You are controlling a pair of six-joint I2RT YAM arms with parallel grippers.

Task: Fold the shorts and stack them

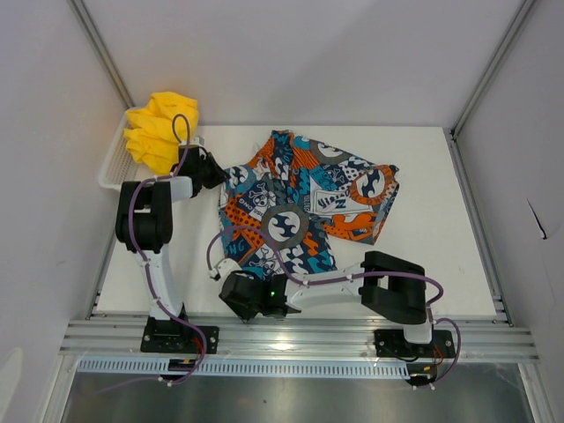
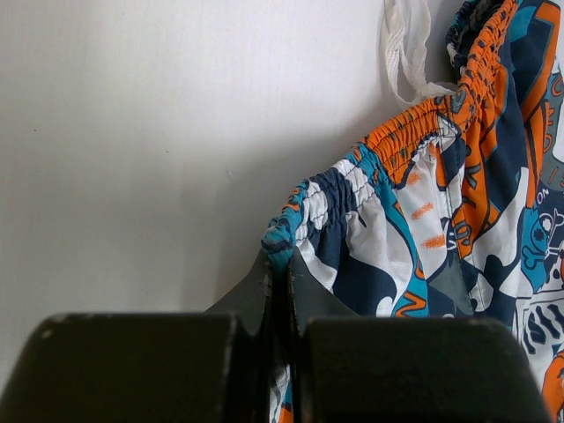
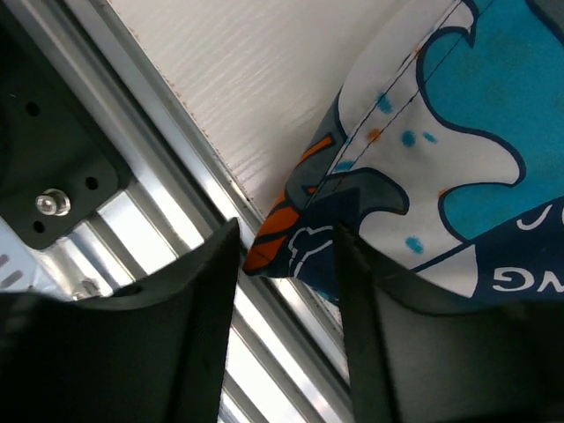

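The printed shorts (image 1: 300, 207) lie spread on the white table, waistband towards the left. My left gripper (image 1: 211, 172) is shut on the left corner of their elastic waistband (image 2: 352, 189); in the left wrist view the gripper (image 2: 280, 269) pinches the blue cloth between its tips. My right gripper (image 1: 231, 284) is open at the near hem corner (image 3: 295, 242), which hangs between its fingers (image 3: 211, 291) over the table's front edge, in the right wrist view (image 3: 285, 231). The yellow shorts (image 1: 160, 128) sit bunched in the white basket (image 1: 115, 163) at the far left.
The aluminium rail (image 1: 300, 335) runs along the table's near edge, right under the right gripper. A white drawstring (image 2: 404, 48) lies by the waistband. White walls enclose the table (image 1: 432, 256) on three sides.
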